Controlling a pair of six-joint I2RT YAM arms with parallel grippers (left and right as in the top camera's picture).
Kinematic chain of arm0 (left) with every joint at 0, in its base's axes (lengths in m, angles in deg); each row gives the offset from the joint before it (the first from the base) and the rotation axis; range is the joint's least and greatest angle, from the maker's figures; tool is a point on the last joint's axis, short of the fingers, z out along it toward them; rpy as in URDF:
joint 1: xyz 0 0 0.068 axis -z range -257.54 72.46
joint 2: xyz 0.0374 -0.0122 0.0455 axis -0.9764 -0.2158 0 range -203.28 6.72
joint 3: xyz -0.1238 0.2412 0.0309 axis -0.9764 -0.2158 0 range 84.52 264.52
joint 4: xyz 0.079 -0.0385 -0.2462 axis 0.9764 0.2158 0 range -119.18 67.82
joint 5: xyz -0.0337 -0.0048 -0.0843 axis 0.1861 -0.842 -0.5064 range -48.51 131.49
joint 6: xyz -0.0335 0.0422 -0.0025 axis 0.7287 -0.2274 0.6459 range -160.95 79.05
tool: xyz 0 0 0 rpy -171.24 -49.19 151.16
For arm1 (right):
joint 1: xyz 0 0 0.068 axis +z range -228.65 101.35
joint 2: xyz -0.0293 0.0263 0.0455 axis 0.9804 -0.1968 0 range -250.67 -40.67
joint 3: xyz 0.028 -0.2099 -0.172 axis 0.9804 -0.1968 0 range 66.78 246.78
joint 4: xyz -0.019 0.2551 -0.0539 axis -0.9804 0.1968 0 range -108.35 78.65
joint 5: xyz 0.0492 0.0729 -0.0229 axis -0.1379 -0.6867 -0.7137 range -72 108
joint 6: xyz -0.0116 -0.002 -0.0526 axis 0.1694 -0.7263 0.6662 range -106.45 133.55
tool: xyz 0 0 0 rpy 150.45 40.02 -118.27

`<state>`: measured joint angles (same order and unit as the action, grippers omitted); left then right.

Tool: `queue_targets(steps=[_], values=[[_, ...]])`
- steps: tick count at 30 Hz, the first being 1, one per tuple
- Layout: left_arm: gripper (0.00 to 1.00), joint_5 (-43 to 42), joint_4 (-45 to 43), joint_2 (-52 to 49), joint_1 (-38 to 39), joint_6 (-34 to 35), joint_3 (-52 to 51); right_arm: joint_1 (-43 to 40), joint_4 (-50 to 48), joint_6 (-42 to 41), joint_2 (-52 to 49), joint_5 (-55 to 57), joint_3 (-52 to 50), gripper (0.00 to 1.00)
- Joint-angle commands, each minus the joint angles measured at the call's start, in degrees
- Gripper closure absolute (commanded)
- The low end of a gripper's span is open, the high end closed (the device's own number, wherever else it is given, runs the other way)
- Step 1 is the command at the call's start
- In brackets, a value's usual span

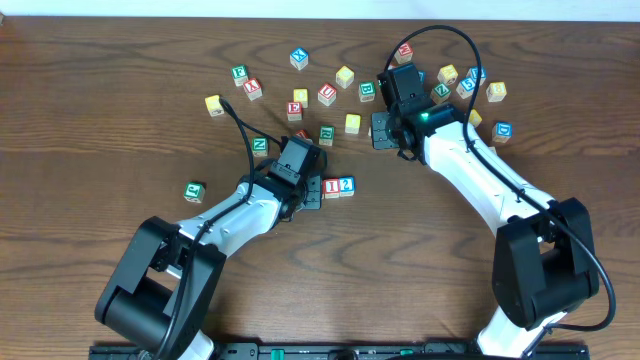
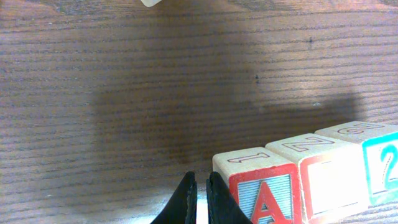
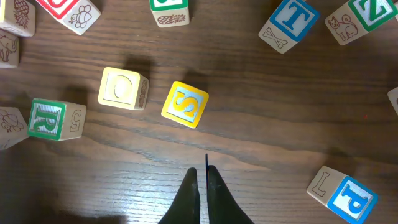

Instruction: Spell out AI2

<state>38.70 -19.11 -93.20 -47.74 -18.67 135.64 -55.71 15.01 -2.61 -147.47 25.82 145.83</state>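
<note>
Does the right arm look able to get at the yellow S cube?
Probably yes: the yellow S cube sits just ahead of the right gripper, bare table between; its shut jaws must open first.

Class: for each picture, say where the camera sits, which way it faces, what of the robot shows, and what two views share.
Overhead: above the table, facing down; left arm, right arm and scattered cubes show.
Left wrist: low over the table, facing down at the A cube and neighbours; shut left pincer shows.
Right wrist: facing down on loose cubes; shut right pincer shows.
Shared: overhead and left wrist both show the 2 cube.
</note>
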Motion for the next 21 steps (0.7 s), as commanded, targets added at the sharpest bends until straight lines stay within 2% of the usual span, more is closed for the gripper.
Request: queue_targets(steps=[1,21], values=[[0.92,0.9,0.3,0.0,0.0,-0.1,-0.2,-0.1,0.0,-1.0,0.8,1.1,0.9,0.99],[0.92,0.9,3.2,0.0,0.0,-0.1,-0.2,0.0,0.3,-1.0,0.8,1.0,0.9,0.99]])
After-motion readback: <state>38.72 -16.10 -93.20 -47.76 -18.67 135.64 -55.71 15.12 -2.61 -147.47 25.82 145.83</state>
